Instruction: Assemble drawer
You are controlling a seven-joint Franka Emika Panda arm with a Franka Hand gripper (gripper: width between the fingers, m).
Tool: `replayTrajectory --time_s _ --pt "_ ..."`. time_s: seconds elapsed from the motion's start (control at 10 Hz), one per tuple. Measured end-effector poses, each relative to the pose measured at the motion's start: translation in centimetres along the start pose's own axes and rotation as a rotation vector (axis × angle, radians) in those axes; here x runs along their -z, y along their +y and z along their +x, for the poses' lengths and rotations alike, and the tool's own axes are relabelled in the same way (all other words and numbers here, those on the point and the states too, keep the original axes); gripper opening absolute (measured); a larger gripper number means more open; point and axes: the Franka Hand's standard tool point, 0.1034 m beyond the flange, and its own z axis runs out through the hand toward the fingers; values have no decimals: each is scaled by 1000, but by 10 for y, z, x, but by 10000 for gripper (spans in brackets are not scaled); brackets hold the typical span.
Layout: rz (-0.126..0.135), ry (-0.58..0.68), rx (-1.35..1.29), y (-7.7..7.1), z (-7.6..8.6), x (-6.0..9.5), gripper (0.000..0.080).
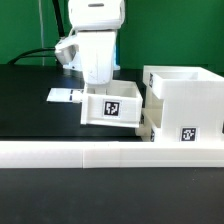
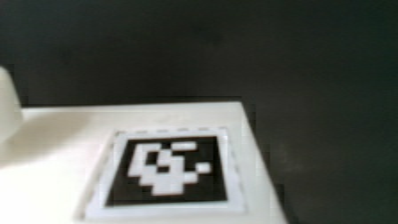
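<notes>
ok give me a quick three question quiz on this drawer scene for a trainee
1. True or false: the small box sits to the exterior view's left of the big housing.
2. In the exterior view, which lies nearest the camera? A) long white rail B) big housing C) small box
3. Fill in: the wrist view shows, close up, a black-and-white ____.
Key: 1 true; 2 A; 3 tag

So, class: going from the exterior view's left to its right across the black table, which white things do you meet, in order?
marker board → small open-topped box → big boxy housing. The arm and the long front rail overlap these, so they are left out.
</notes>
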Motion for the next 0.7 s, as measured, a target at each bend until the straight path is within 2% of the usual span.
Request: replayTrajectory --time_s 0.3,0.6,0.7 --pt "1 0 6 -1 -1 -1 41" --pt "-2 4 30 1 6 0 41" --pt "-16 6 34 3 7 1 41"
